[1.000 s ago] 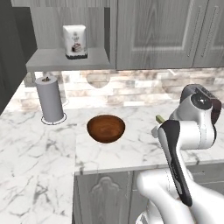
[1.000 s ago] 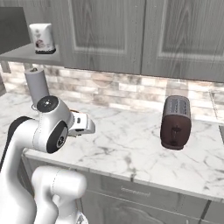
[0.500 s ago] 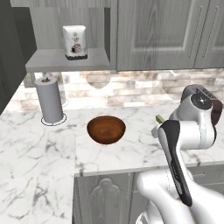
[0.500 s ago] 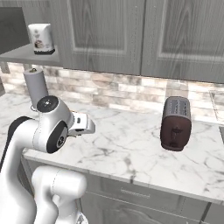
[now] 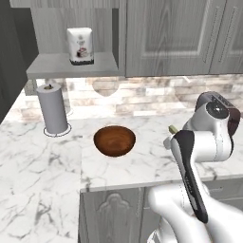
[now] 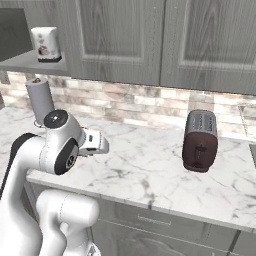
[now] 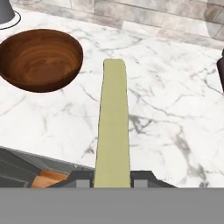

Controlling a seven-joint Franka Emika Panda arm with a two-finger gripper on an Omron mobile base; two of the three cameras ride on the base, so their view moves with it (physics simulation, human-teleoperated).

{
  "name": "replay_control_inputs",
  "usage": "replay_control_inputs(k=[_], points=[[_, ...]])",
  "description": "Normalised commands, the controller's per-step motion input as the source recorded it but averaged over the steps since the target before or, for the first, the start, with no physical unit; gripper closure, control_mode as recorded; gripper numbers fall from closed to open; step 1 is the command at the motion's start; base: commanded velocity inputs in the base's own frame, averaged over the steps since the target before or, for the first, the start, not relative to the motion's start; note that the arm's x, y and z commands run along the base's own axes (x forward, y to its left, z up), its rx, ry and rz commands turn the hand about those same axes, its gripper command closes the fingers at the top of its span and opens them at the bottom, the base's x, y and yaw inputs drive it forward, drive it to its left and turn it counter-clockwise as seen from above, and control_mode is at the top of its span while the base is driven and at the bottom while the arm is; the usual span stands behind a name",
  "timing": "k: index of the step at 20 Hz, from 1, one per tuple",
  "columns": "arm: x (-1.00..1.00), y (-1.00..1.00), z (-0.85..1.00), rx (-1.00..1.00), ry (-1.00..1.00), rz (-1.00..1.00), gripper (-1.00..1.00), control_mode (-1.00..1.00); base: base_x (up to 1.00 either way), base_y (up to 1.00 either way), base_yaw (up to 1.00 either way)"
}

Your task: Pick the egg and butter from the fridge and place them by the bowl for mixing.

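My gripper (image 7: 113, 177) is shut on the butter (image 7: 113, 127), a pale yellowish stick that juts forward from between the fingertips (image 7: 142, 177). It hangs over the marble counter (image 7: 175, 109), just right of the glossy reddish-brown bowl (image 7: 41, 59) and a little nearer the front edge. From the left base, the bowl (image 5: 114, 140) sits mid-counter and the butter's tip (image 5: 172, 128) pokes out from behind my arm. The white hand (image 6: 94, 142) shows beside the arm's elbow. The fridge's dark side (image 5: 10, 61) stands at the far left. The egg is out of view.
A paper towel roll (image 5: 53, 110) stands on the counter left of the bowl. A dark red toaster (image 6: 200, 140) is to the right. A white bag (image 5: 79, 45) sits on the open shelf, with grey wall cabinets (image 6: 150, 40) overhead. The counter's front edge (image 7: 52, 162) lies below the hand.
The whole picture has slid very slightly, so the camera has moved a touch. The gripper still holds the butter in the same place beside the bowl.
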Motion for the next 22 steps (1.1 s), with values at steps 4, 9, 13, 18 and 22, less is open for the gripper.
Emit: replay_control_inputs(k=[4, 9, 13, 18, 22], points=[[0.40, 0.00, -0.20, 0.27, 0.05, 0.00, 1.00, -1.00, 0.00, 0.00, 0.00], [0.60, 0.01, -0.24, 0.25, 0.11, 0.00, 1.00, -1.00, 0.00, 0.00, 0.00], [0.56, 0.09, -0.39, 0.05, 0.01, 0.00, 1.00, -1.00, 0.00, 0.00, 0.00], [0.66, 0.04, -0.37, 0.00, 0.03, -0.01, 1.00, -1.00, 0.00, 0.00, 0.00], [0.67, 0.17, -0.39, -0.10, 0.02, -0.08, 1.00, -1.00, 0.00, 0.00, 0.00]])
